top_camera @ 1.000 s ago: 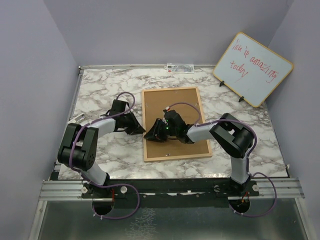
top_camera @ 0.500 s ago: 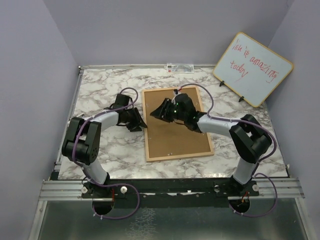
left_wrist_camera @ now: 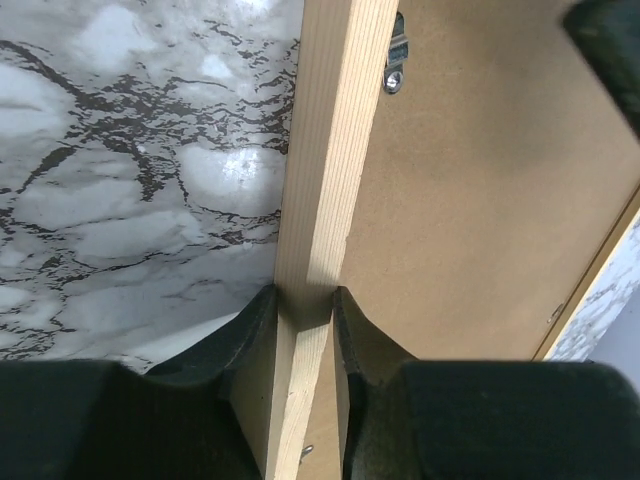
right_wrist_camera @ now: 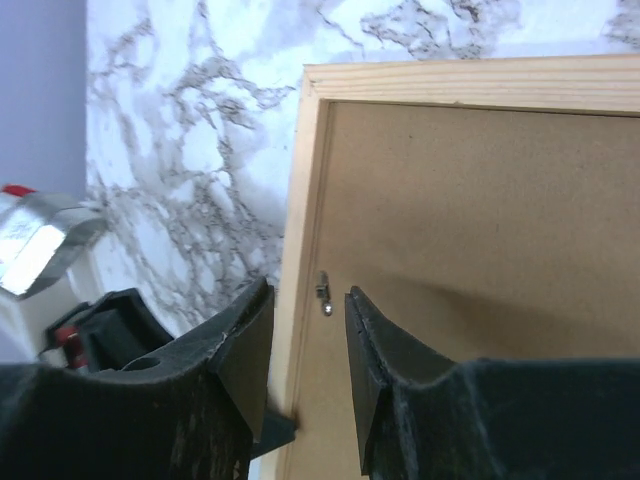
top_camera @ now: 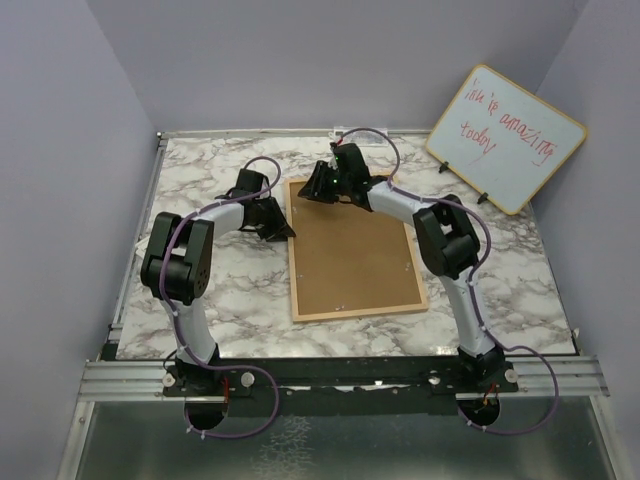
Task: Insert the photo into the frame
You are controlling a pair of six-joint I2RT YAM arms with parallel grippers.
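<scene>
Lying back-up mid-picture on the marble tabletop, the frame has its left rail clenched in the left claw; farther up, the right claw hangs released (fingers apart) over the upper-left corner's clip.

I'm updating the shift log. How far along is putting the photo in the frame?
Done: unclear. The frame lies face down, brown backing board seated; no photo shows. In hand: the left pincer grips the left rail; the open right pincer hovers over a metal tab near a corner. Left: cannot tell whether the photo sits under the board or must still go in.
</scene>
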